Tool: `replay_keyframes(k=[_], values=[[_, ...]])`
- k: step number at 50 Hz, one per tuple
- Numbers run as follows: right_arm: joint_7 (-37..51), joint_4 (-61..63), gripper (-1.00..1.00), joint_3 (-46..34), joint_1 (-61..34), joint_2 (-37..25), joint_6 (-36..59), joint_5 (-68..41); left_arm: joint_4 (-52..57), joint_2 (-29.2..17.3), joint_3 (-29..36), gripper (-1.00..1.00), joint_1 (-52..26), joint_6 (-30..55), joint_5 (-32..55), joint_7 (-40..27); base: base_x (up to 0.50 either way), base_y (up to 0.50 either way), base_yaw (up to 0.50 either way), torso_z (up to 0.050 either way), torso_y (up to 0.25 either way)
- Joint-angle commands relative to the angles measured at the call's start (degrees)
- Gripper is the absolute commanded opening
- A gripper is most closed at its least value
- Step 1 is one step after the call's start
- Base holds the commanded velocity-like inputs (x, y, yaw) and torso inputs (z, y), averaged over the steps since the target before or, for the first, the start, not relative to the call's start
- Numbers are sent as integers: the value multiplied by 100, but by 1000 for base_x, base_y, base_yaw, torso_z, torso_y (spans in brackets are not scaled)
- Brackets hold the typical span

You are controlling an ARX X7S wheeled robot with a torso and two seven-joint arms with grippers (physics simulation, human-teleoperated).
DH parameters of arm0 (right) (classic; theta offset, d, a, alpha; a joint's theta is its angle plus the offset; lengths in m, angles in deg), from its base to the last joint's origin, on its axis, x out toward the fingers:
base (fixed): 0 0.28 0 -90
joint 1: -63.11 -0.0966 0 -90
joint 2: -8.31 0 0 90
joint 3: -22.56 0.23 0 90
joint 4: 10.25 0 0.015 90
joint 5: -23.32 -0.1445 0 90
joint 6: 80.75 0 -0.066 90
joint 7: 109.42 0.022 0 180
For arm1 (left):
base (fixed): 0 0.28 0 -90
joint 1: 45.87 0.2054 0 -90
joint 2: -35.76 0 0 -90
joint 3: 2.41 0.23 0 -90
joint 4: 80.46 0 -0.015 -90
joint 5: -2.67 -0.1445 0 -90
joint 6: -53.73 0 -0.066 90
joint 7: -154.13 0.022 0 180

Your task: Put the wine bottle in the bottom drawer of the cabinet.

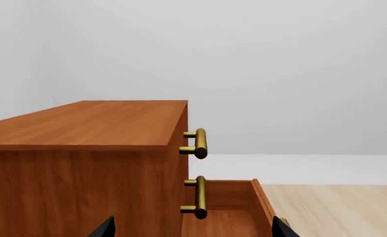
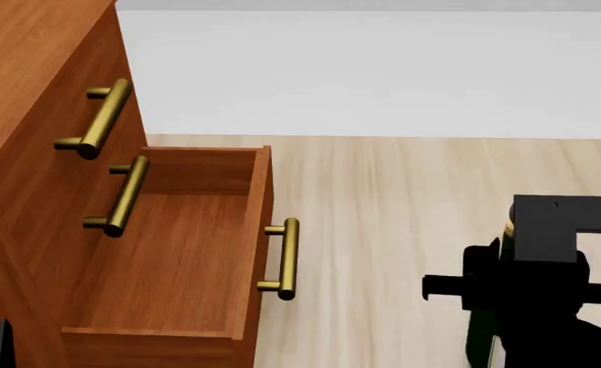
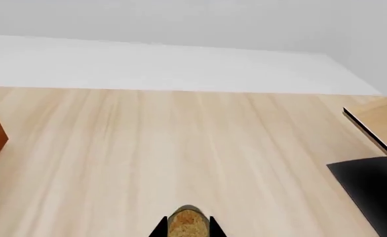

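Observation:
The reddish-brown cabinet [image 2: 24, 115] fills the left of the head view. Its bottom drawer [image 2: 257, 230] is pulled out, its inside bare, with a brass bar handle [image 2: 285, 259] on its front. The wine bottle [image 2: 477, 345] shows as dark green glass under my right arm at the lower right. In the right wrist view its tan cork top [image 3: 188, 221] sits between the fingertips of my right gripper [image 3: 188, 228], which is shut on it. My left gripper [image 1: 192, 229] is open, its tips wide apart, facing the cabinet [image 1: 81, 158] side and the open drawer [image 1: 226, 222].
Two upper drawer fronts with brass handles [image 2: 101, 119] [image 2: 126, 195] stay closed above the open drawer. Light wood tabletop [image 2: 403, 207] runs between cabinet and right arm. A light wood rack [image 3: 378, 121] with a black base [image 3: 368, 192] stands at the right wrist view's edge.

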Motion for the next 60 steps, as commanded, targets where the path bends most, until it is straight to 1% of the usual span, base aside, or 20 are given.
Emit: replay_keyframes(k=[1, 8, 14, 25, 35, 40, 48, 54, 60], values=[[144, 393, -100, 142, -236, -167, 188, 52, -45, -12, -55, 100, 75, -45, -33, 26, 0, 0, 0, 0, 0], [337, 893, -100, 326, -586, -331, 453, -243, -63, -18, -94, 100, 91, -40, 7, 43, 0, 0, 0, 0, 0], [525, 1278, -100, 369, -1062, -421, 924, -472, -44, -53, -114, 100, 120, -42, 2, 53, 0, 0, 0, 0, 2], [740, 1419, -100, 347, -1995, -248, 1803, -879, -104, -15, -158, 100, 165, -6, 61, 45, 0, 0, 0, 0, 1], [928, 1151, -100, 366, -2987, 142, 2589, -1362, -33, -115, -212, 100, 195, -32, 49, 56, 0, 0, 0, 0, 0], [965, 881, -100, 259, -3593, 481, 3010, -1456, -69, -134, -228, 100, 238, -88, 32, 82, 0, 0, 0, 0, 2], [881, 490, -100, 252, -4089, 928, 3261, -1668, -103, -199, -247, 100, 308, -188, -8, 130, 0, 0, 0, 0, 0], [908, 145, -100, 46, -4530, 1261, 3589, -1599, -122, -165, -269, 100, 321, -123, -7, 95, 0, 0, 0, 0, 2], [664, -285, -100, -6, -4754, 1606, 3561, -1537, -124, -223, -289, 100, 364, -206, -16, 134, 0, 0, 0, 0, 0]])
